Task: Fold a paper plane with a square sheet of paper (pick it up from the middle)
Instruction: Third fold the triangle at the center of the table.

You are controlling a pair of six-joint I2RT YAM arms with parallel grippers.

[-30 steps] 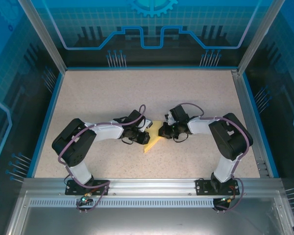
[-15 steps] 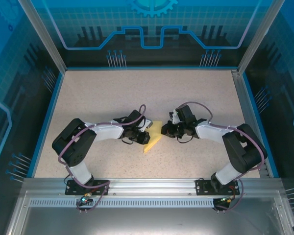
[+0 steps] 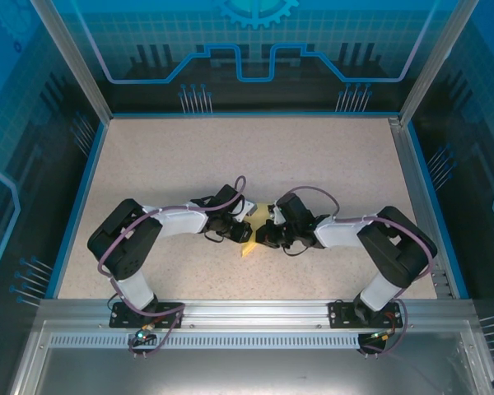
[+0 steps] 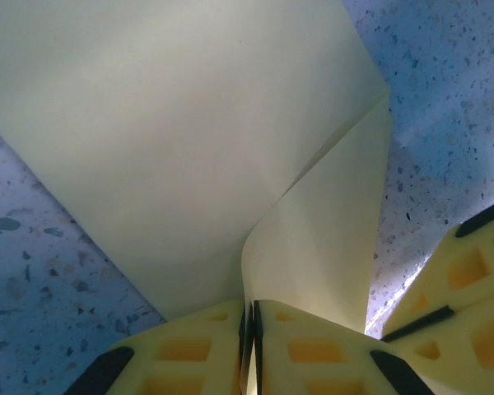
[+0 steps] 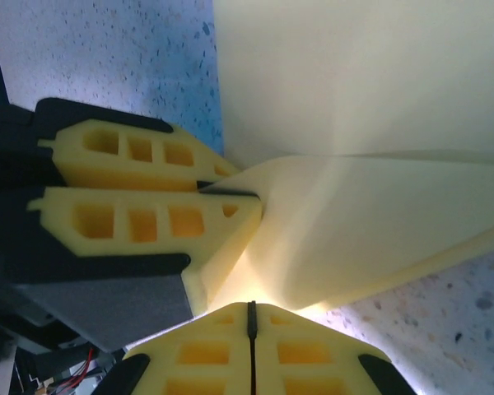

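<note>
The yellow sheet of paper [image 3: 249,248], partly folded with layers lifting, lies at the table's middle between both grippers. In the left wrist view the paper [image 4: 173,140] spreads ahead, and a raised fold of it runs down into my left gripper [image 4: 252,321], which is part open with it between the fingers. My left gripper [image 3: 247,226] sits at the paper's left edge. My right gripper [image 3: 259,239] is over the paper, hiding part of it. In the right wrist view my right gripper [image 5: 251,309] is shut, tips at the paper [image 5: 362,99], nothing seen between them. The left gripper's fingers [image 5: 140,218] pinch a paper corner.
The speckled beige table [image 3: 230,156] has a blue rim, and aluminium frame posts stand at its corners. The two grippers are nearly touching. My right gripper's fingers [image 4: 469,271] show at the lower right of the left wrist view.
The right arm drew back to the right, then swung left and forward onto the paper, now covering part of it. The left arm held still with the paper.
</note>
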